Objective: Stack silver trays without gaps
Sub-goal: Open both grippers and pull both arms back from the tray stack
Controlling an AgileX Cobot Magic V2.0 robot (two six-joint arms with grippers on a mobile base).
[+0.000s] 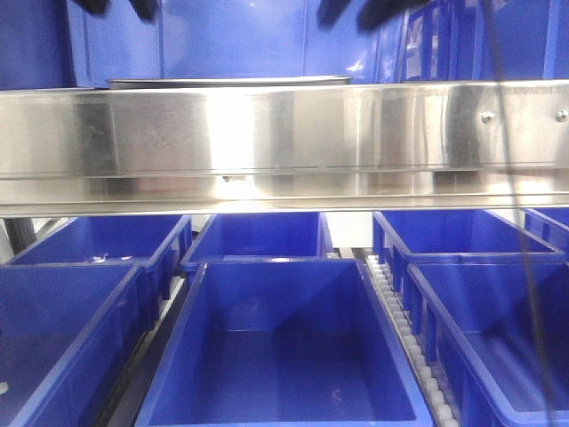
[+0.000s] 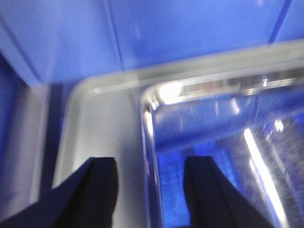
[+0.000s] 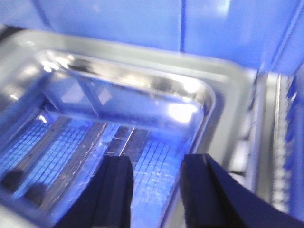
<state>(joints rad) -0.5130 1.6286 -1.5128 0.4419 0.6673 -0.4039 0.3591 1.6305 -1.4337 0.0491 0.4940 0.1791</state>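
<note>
A steel rail (image 1: pixel 284 133) hides all but a sliver of rim of the silver trays (image 1: pixel 227 82). The left gripper (image 1: pixel 116 6) and right gripper (image 1: pixel 369 11) are cropped by the top edge, only their dark jaws showing. Both wrist views are blurred; the tray count is unclear.

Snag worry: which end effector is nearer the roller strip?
Right: right end effector sits at the tray rim beside the roller strip; left end effector straddles the opposite rim.

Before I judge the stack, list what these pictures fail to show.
Left wrist view: blur smears the silver trays by the left gripper; their count is unclear.
Right wrist view: the right gripper covers the near rim.
Front view: the steel rail hides the trays except a thin edge, so gaps cannot be judged; the top edge cuts off both grippers.
</note>
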